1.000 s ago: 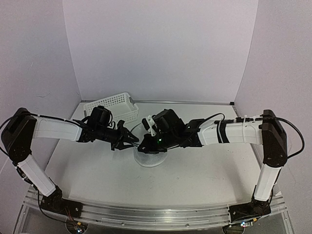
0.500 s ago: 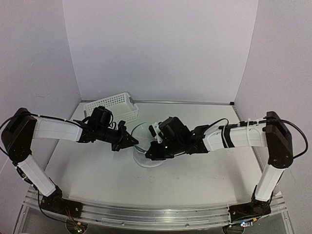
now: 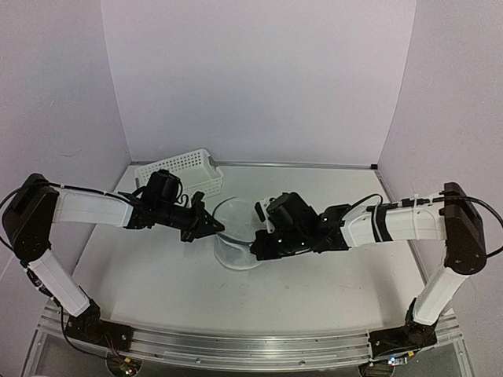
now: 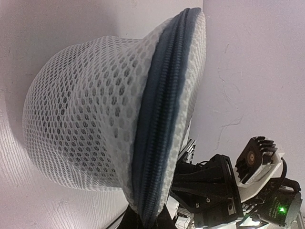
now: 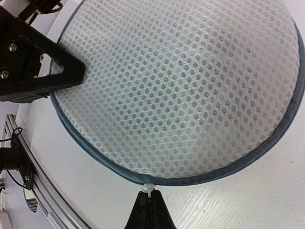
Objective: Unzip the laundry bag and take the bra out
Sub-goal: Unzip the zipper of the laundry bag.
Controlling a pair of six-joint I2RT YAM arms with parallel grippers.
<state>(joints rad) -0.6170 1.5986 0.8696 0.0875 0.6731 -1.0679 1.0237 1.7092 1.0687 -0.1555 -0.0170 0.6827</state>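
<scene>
The laundry bag [image 3: 234,245] is a white mesh pouch with a dark blue zipper rim, at the table's middle. My left gripper [image 3: 211,228] is shut on the bag's zipper rim at its left side; in the left wrist view [image 4: 147,222] the rim runs between the fingertips, with the mesh [image 4: 86,129] bulging left. My right gripper [image 3: 258,250] is shut on the small white zipper pull [image 5: 149,190] at the bag's near right rim; in the right wrist view [image 5: 150,202] the fingertips are pressed together. The bag's mesh [image 5: 181,86] fills that view. The bra is hidden.
A white perforated plastic basket [image 3: 181,171] stands at the back left, just behind my left arm. The left gripper's black finger [image 5: 43,67] shows at the bag's far side in the right wrist view. White walls enclose the table.
My right gripper has moved right and toward the near edge along the bag's rim, holding the zipper pull. The left gripper has stayed in place on the rim.
</scene>
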